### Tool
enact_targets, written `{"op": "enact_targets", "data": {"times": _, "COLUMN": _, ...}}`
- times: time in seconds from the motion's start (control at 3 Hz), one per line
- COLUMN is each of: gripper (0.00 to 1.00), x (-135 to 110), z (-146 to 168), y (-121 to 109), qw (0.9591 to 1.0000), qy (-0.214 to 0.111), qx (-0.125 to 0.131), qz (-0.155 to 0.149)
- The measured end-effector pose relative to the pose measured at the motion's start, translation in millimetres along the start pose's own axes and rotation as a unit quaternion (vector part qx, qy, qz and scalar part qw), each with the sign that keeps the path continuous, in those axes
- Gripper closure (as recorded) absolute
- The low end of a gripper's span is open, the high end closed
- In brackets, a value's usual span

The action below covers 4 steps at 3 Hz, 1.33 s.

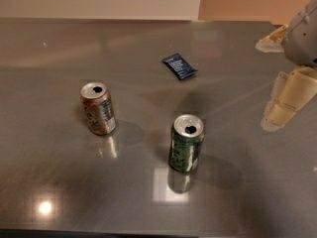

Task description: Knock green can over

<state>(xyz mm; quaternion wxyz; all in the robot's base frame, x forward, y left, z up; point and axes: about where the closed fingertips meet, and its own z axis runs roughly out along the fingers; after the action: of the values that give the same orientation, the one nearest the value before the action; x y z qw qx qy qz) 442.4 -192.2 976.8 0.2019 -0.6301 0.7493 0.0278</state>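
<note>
Green can (186,144) upright near the counter's (54,182) front edge. Gripper (265,83) at the right edge, well apart from it, fingers (290,95) spread, gripping nothing.

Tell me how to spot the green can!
Look at the big grey table. Two cans stand upright on it, and the green can is the one nearer the claw at the right edge. The other can is orange-brown; this one is dark green with a silver top.
</note>
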Motion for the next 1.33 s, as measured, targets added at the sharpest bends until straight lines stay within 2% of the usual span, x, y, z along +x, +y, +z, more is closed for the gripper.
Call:
{"op": "enact_targets", "data": {"times": 0.33, "gripper": 0.00, "x": -23, "z": 16, "y": 5, "qw": 0.9979, "qy": -0.058, "qx": -0.021, "qz": -0.018}}
{"op": "enact_targets", "data": {"times": 0.67, "gripper": 0.00, "x": -49, "z": 36, "y": 16, "qw": 0.9925, "qy": -0.107, "qx": -0.043, "qz": -0.038}}
{"op": "enact_targets", "data": {"times": 1.0, "gripper": 0.00, "x": -71, "z": 55, "y": 37, "qw": 0.9845, "qy": -0.144, "qx": -0.075, "qz": -0.066}}
{"op": "enact_targets", "data": {"times": 1.33, "gripper": 0.00, "x": -78, "z": 67, "y": 59, "qw": 0.9779, "qy": -0.160, "qx": -0.102, "qz": -0.089}}
